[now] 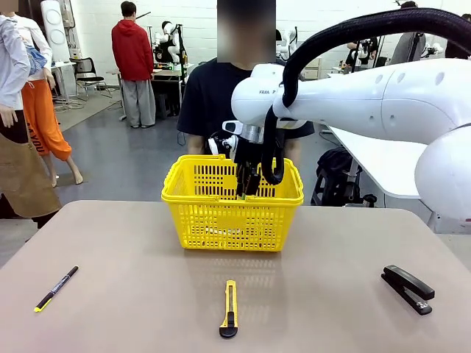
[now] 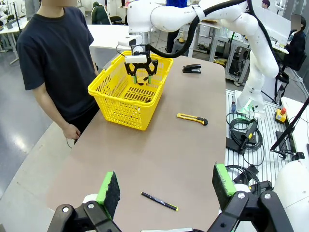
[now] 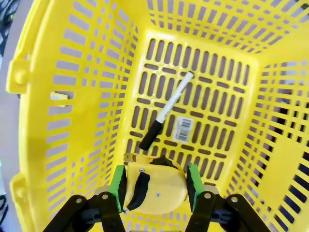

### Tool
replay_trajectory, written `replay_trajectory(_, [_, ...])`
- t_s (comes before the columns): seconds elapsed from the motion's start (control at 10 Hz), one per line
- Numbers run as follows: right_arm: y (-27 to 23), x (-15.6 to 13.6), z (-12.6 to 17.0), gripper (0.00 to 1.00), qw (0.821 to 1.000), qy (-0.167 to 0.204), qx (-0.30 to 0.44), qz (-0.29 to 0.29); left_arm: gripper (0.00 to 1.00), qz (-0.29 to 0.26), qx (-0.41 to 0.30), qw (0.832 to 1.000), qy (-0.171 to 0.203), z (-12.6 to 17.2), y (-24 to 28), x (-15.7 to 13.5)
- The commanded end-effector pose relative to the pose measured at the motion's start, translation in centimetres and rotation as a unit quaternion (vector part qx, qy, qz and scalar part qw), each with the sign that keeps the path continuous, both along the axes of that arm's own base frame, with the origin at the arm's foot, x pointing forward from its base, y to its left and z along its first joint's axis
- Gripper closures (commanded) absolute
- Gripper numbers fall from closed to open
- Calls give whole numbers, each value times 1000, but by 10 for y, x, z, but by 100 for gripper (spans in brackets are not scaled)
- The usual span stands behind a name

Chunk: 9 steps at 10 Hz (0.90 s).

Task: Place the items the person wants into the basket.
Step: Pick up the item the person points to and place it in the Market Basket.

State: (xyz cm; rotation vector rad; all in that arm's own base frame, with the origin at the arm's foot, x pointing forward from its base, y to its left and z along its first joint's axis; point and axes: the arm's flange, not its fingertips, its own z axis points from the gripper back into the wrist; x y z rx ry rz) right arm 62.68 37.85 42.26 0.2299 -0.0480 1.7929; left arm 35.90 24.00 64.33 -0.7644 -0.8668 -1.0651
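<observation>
My right gripper (image 3: 155, 185) hangs inside the yellow basket (image 3: 72, 96), shut on the yellow-and-black tape measure (image 3: 161, 193) held between its green pads. Below it, on the basket floor, lies the white marker with black cap (image 3: 166, 110). From the front the right gripper (image 1: 249, 180) dips just below the rim of the basket (image 1: 221, 220). The yellow utility knife (image 1: 229, 309) lies on the table in front of the basket, also seen as the utility knife (image 2: 192, 118). My left gripper (image 2: 166, 186) is open above the near table end. The person (image 1: 206, 95) stands behind the basket.
A black pen with yellow tip (image 1: 57, 288) lies at the table's left front, just beyond my left fingers as the pen (image 2: 159, 201). A black stapler (image 1: 408, 289) sits at the right. The yellow utility knife lies between them.
</observation>
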Motion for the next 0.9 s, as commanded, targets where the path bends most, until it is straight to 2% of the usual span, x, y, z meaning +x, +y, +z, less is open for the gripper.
replay_trajectory(0.0, [14, 18, 0, 38, 999, 27, -19, -3, 0, -1, -4, 1000, -4, 2, 0, -1])
replay_trajectory(0.5, [18, 23, -24, 38, 998, 56, -38, 3, 0, -1, -4, 1000, -4, 2, 0, -1])
replay_trajectory(0.8, [18, 20, -23, 7, 998, 54, -36, 7, 0, -1, -4, 1000, -4, 2, 0, -1])
